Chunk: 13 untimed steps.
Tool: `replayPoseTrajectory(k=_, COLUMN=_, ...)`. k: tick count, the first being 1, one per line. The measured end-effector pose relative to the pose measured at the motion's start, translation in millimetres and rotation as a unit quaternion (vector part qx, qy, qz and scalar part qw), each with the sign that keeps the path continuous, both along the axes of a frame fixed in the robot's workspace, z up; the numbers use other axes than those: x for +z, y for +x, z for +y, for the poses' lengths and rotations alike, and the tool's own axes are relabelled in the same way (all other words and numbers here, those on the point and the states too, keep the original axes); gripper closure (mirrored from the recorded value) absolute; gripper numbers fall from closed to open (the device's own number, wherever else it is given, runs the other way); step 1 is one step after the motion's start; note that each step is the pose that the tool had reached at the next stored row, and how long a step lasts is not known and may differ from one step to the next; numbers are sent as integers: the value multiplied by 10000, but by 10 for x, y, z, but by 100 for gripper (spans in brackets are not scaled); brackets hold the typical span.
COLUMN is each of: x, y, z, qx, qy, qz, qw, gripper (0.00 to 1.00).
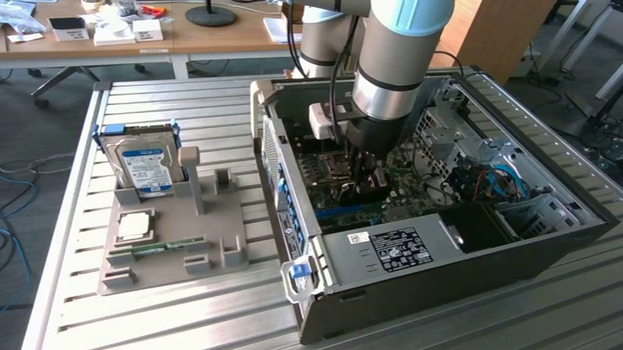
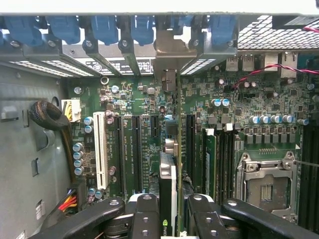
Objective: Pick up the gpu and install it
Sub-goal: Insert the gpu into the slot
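Observation:
The gpu (image 2: 168,174) is seen edge-on in the wrist view, a thin dark card running from between my fingers toward its silvery end bracket (image 2: 169,50) at the case's rear slots. My gripper (image 2: 172,215) is shut on the card, with black fingers (image 2: 144,214) on either side. The card stands upright over the green motherboard (image 2: 134,99), in line with the long black expansion slots (image 2: 135,149); whether it sits in one I cannot tell. In the exterior view my gripper (image 1: 365,164) is down inside the open computer case (image 1: 545,240), with the dark gpu (image 1: 365,192) below it.
On the exterior view's left, a grey parts holder (image 1: 209,219) carries a silver blue-labelled hard drive (image 1: 144,164), a square processor (image 1: 134,226) and a green memory stick (image 1: 160,246). Inside the case are memory modules (image 2: 210,159), an empty processor socket (image 2: 266,186) and cable bundles (image 2: 47,117).

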State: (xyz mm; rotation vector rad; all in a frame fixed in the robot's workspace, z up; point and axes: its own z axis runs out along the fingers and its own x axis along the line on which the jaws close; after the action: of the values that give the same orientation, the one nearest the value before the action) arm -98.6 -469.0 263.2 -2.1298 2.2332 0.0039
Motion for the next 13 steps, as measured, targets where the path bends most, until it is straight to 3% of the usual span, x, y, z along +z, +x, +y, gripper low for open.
replayPoseTrajectory(k=6, x=-4, y=-1, z=17, qx=-24, qy=-50, qz=1, qw=10000, gripper=73)
replayPoseTrajectory(k=7, x=-4, y=-1, z=18, qx=-26, qy=-66, qz=1, qw=10000, gripper=73)
replayPoseTrajectory(k=9, x=-7, y=-2, z=20, qx=-34, qy=-128, qz=2, qw=9999, gripper=73)
replayPoseTrajectory(k=10, x=-13, y=-1, z=23, qx=-36, qy=-139, qz=1, qw=9999, gripper=73)
replayPoseTrajectory(k=13, x=-27, y=-1, z=23, qx=-40, qy=-138, qz=1, qw=9999, gripper=73)
